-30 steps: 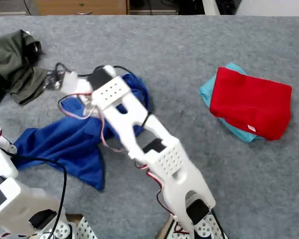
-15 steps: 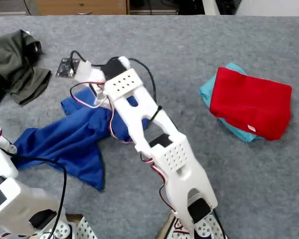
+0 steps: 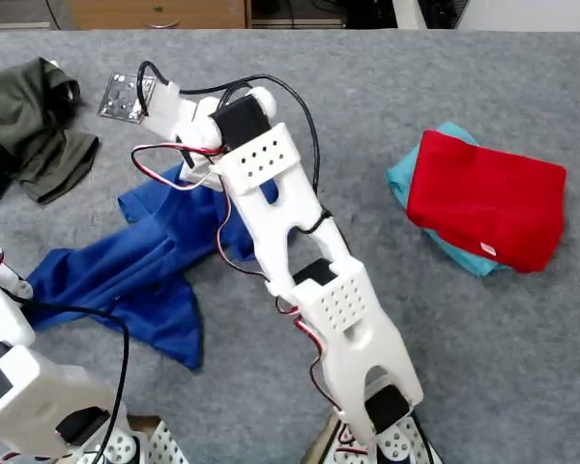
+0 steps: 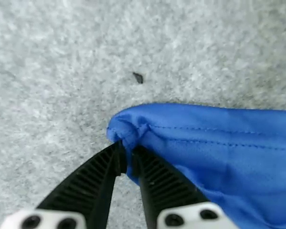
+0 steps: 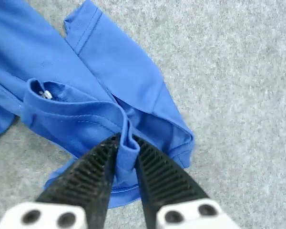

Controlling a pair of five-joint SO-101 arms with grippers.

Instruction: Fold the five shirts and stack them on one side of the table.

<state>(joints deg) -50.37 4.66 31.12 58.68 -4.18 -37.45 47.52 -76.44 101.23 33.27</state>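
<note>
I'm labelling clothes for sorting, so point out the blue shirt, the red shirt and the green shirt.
blue shirt [image 3: 126, 280]: high view, on its spread-out lower part.
red shirt [image 3: 488, 198]: high view, middle of its folded top face.
green shirt [image 3: 24, 126]: high view, middle of the crumpled heap.

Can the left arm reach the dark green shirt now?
Probably not yet: the left gripper is shut on a corner of the blue shirt and must release before reaching the dark green shirt.
</note>
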